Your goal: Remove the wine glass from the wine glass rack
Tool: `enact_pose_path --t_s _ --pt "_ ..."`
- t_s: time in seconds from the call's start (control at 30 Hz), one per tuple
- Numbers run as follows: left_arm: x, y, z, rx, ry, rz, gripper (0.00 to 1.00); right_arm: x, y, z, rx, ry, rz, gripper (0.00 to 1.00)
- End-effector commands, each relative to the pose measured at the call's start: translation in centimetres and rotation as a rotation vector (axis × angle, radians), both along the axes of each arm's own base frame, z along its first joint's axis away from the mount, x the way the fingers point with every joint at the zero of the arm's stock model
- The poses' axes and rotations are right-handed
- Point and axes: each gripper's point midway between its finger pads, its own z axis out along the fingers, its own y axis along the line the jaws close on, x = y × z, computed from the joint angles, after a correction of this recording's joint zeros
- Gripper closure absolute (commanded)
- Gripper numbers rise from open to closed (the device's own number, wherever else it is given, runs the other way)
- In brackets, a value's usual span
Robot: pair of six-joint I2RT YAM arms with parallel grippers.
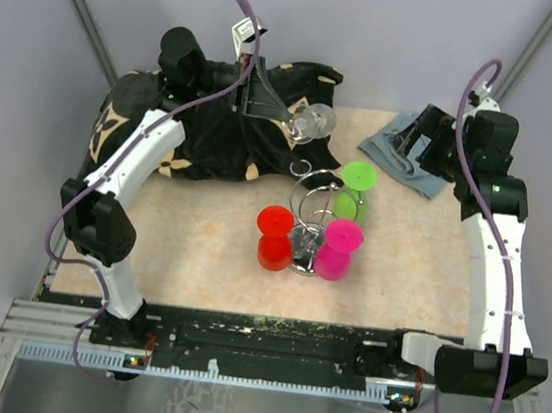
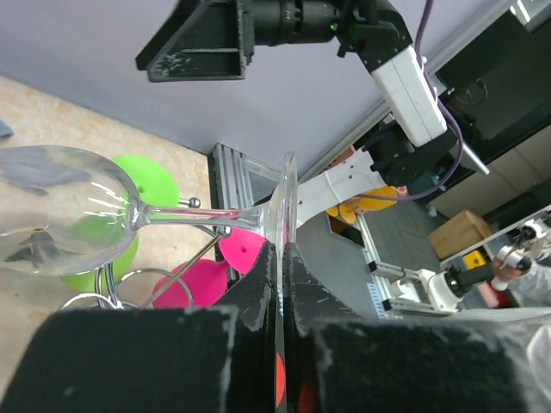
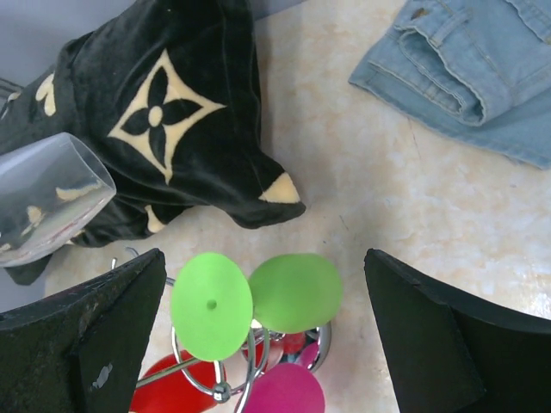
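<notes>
Up top on the overhead cam, my left gripper (image 1: pixel 292 119) is just past the far side of the wine glass rack (image 1: pixel 305 232). It's got the clear wine glass (image 1: pixel 314 123) beside the black patterned cloth (image 1: pixel 215 129). The red glass (image 1: pixel 274 237), pink glass (image 1: pixel 339 250) and green glass (image 1: pixel 356 191) sit on the rack.

Left wrist cam: fingers (image 2: pixel 258 297) are pinched tight on the glass's foot, bowl lying sideways to the left.

Right wrist cam: right gripper (image 3: pixel 263 262) is spread wide with nothing in it, over the counter (image 3: pixel 387 198) near the denim (image 3: pixel 465 69).
</notes>
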Motion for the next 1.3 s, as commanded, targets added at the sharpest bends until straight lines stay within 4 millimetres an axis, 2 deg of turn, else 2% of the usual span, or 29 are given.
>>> enact_pose_path --t_s 0.0,0.07,0.2,0.37,0.53,0.7,0.83,1.0,1.1,1.27 --pt "-1.0 -0.1 3.2 -0.074 -0.238 0.042 1.00 1.3 0.8 4.6 0.037 -0.121 0.048 0.02" --pt "0.3 -0.4 2.8 -0.049 -0.264 0.095 1.00 1.7 1.0 5.0 0.039 -0.124 0.059 0.02" --pt "2.3 -0.8 3.3 -0.024 -0.456 0.197 1.00 2.2 1.1 5.7 0.030 -0.130 0.074 0.02" --pt "3.4 -1.4 2.5 0.048 -0.696 0.286 1.00 2.9 1.2 6.3 0.027 -0.139 0.084 0.02" --pt "2.5 -2.1 -1.2 0.187 -0.997 0.293 1.00 3.8 1.7 7.2 0.037 -0.148 0.113 0.02" --pt "1.7 -1.1 -4.6 0.302 -1.214 0.282 1.00 4.8 2.6 7.7 0.043 -0.143 0.177 0.02" --pt "1.7 0.1 -6.3 0.377 -1.338 0.279 1.00 5.6 3.8 7.8 0.091 -0.140 0.243 0.02" --pt "1.5 1.4 -6.7 0.420 -1.478 0.279 1.00 6.3 6.9 8.7 0.221 -0.125 0.408 0.02" --pt "1.0 2.0 -6.6 0.419 -1.564 0.270 1.00 6.4 8.0 10.0 0.237 -0.141 0.475 0.05" --pt "0.3 2.7 -6.4 0.426 -1.649 0.253 1.00 6.8 9.7 10.2 0.254 -0.109 0.549 0.08"
